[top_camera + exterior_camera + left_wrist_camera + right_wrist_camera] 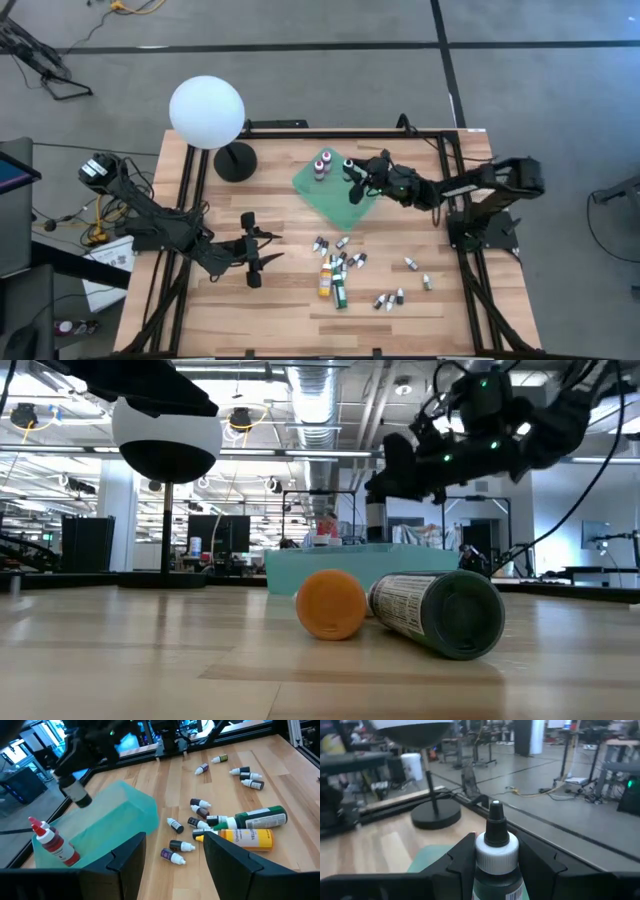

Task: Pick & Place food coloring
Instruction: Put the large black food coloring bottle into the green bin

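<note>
The left arm reaches low across the counter [210, 300] from the left of the green tray [335, 200], its left gripper [252, 256] level above the wood, well apart from the tray. Its fingers [125, 865] stand spread and released, with nothing between them. The tray carries two red-bodied bottles [322, 166] standing upright near its far corner. The right arm stretches in from the right, and its right gripper [356, 180] hangs over the tray's right part. Its fingers [462, 857] are clenched on a dark green bottle [496, 860] with a white collar and black nozzle, held upright. The remaining food coloring [345, 268] lies scattered on the counter in front of the tray, a yellow bottle [326, 280] and a green one [340, 292] among it.
</note>
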Available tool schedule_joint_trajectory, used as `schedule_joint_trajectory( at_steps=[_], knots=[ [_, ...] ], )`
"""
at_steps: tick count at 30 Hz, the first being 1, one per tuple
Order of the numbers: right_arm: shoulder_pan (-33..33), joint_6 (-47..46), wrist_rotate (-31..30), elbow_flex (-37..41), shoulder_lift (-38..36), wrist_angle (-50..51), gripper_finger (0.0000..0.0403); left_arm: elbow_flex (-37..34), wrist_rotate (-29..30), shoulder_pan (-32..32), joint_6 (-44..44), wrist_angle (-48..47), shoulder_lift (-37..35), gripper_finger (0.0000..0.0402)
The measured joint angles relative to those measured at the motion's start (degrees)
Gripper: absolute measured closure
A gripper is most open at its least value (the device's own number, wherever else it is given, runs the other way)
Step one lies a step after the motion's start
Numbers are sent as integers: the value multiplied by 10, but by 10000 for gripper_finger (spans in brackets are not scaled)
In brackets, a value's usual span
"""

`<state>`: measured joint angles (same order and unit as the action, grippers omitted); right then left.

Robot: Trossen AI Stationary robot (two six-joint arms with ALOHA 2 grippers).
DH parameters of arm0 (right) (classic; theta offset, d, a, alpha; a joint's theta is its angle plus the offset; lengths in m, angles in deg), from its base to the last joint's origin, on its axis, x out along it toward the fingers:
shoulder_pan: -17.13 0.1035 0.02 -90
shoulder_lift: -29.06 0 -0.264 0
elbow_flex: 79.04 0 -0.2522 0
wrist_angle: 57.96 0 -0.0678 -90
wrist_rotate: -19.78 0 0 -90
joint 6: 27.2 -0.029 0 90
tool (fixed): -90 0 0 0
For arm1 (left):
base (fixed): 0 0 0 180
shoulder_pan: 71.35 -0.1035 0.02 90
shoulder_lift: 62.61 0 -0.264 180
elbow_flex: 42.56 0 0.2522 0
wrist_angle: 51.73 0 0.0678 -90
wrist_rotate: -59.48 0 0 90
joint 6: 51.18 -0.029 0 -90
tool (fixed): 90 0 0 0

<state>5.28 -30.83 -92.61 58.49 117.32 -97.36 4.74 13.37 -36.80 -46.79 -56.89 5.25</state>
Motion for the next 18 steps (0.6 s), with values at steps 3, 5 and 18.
schedule_joint_trajectory(
  at_steps=[3, 5, 18],
  knots=[
    [-11, -33, 0, -7, 35, -28, 280, 0, 0, 0, 1, 0, 0, 208],
    [-19, -58, -1, -23, 58, -33, 280, 0, 0, -1, 1, -1, 0, 208],
    [-21, -81, -46, -109, 161, -26, 280, 0, -1, -8, 14, -1, 0, 208]
  ],
)
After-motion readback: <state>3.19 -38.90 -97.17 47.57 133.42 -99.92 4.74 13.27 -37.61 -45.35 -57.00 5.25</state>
